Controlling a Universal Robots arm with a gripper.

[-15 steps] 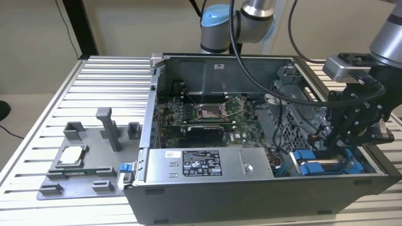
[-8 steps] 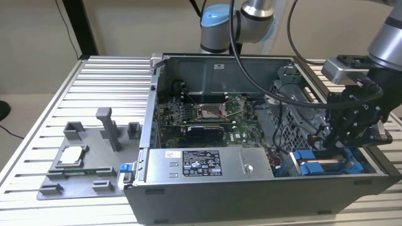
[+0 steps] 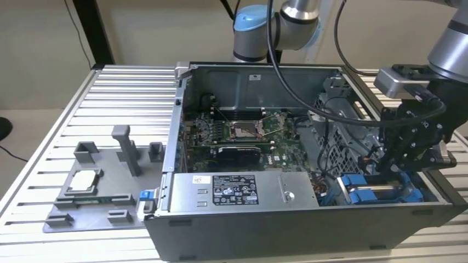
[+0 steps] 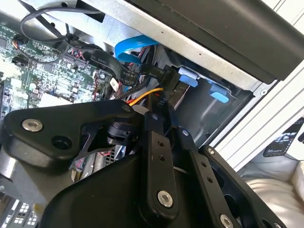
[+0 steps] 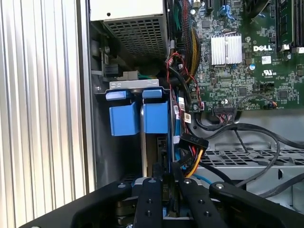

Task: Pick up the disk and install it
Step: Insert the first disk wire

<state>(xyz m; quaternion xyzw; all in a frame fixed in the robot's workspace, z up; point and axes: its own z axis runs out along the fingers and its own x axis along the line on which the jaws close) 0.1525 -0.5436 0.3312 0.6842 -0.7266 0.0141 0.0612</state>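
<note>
Seen in the first wrist view: the two black fingers [image 5: 151,202], closed next to the cables. Fingers drawn close together, with the gripper [image 5: 166,183] reaching down into the drive bay [image 5: 102,156]. In that bay, two blue tabs [image 5: 124,119] side by side under a strip of silver metal.

In the exterior view, set low at about four o'clock inside the open computer case [image 3: 292,233], with the gripper [image 3: 398,164] hanging over blue plastic in that corner. Held from above by the grey arm [image 3: 450,44], coming in from two o'clock. Thick black cables [image 3: 321,112] looping from the arm across the case.

At six o'clock in the case, along its near wall, a long silver power supply box [image 3: 241,189] with a dark label. At the centre, a green circuit board [image 3: 241,131], lying flat.

In the second wrist view, the gripper [image 4: 164,114] pointing toward a bundle of black, orange and yellow wires [image 4: 142,97] and a blue ribbon [image 4: 135,45].

Under everything, a ribbed metal table [image 3: 124,93]. At nine o'clock from the case and well apart from the gripper, a grey tray [image 3: 98,189] with upright posts, holding a small square chip [image 3: 84,179].
</note>
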